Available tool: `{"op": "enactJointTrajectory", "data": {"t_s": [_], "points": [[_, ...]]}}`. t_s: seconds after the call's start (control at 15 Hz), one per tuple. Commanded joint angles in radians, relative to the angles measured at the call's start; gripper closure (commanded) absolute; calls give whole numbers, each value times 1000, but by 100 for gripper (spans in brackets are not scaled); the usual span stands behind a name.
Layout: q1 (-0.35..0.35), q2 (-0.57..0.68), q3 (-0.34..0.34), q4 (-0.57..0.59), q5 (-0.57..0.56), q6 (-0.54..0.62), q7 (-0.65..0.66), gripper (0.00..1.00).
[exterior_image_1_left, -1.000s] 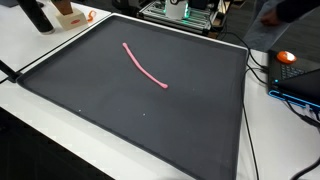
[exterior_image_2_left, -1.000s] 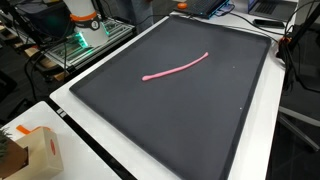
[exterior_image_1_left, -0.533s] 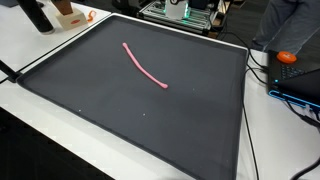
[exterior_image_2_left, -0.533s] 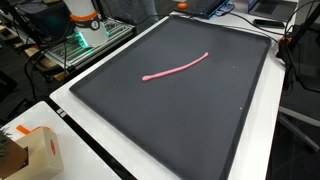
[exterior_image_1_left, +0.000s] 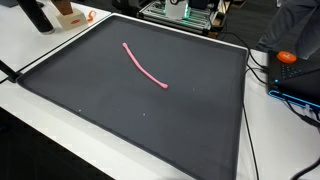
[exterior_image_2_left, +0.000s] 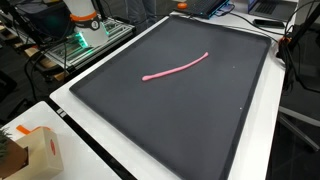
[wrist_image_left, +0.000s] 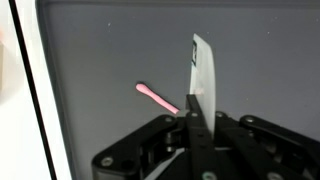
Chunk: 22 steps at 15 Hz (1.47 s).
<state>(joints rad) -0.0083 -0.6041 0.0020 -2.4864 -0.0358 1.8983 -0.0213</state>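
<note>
- Wrist view: my gripper (wrist_image_left: 196, 113) hangs over the dark mat (wrist_image_left: 100, 50), fingers pressed together on a thin white piece
- I see the pink strip (wrist_image_left: 157, 98) lying flat, well below them

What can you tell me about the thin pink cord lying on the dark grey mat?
The thin pink cord is a single slim strand, evenly pink, and looks flexible and rubbery or plastic. It lies flat in a gentle curve on the dark grey mat, well away from the mat's edges in both exterior views. Only the mat touches it there. In the wrist view, one end of the cord shows, and the rest runs out of sight behind the shut gripper.
</note>
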Motion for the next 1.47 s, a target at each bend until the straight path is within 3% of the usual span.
{"op": "enactJointTrajectory", "data": {"t_s": [0.0,0.47,0.73,1.0,1.4], "points": [[8,35,22,24,0,9,35,99],[44,315,205,207,-51,92,276,99],[54,526,272,373,-222,65,433,99],[119,721,256,541,-376,-18,460,99],[227,936,212,734,-438,-130,329,99]]}}
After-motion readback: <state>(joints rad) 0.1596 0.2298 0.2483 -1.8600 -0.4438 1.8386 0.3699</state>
